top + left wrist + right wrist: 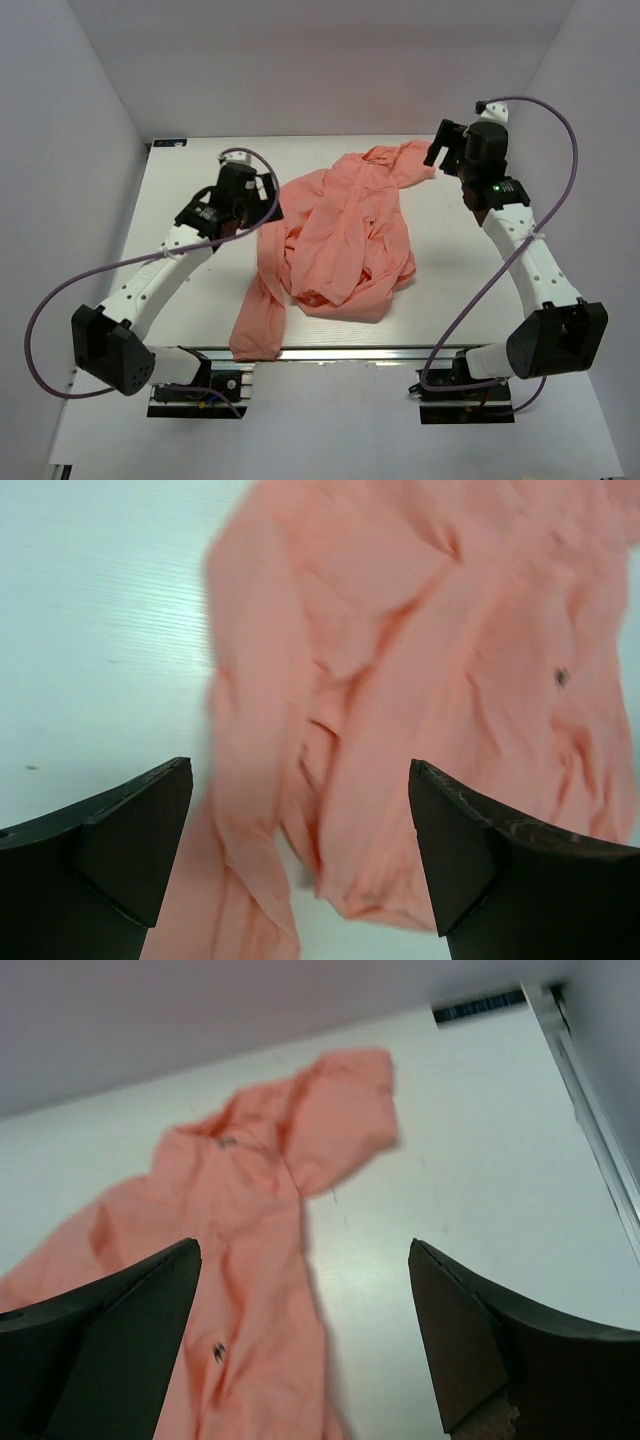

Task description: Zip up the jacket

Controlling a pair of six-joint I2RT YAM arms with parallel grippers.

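**Zip risk: jacket is bunched, no zipper in sight**

The salmon-pink thin wrinkled jacket is heaped mid-way across the white table. One long sleeve trails to the near edge. Another loose end lies at the far right, close to the right arm.

The left gripper has its jaws spread wide over the jacket's left side and holds nothing. The right gripper is also spread and empty, looking down at the far end of the fabric.

What I think can go wrong from here:
- I can't find the zipper track or slider in any view. There are a few small dark marks on the cloth, too small to tell what they are. Committing to one of them is a guess.
- The front edges look buried in folds. A pinch now likely takes several layers, so lifting would drag the whole heap rather than open it out.
- The fabric is light and the table slick. If only one claw pulls and nothing anchors the hem, the jacket slides and the slider won't run.
- The sleeve at the near edge could slip off and tug the rest after it.

I'd spread it flat first.
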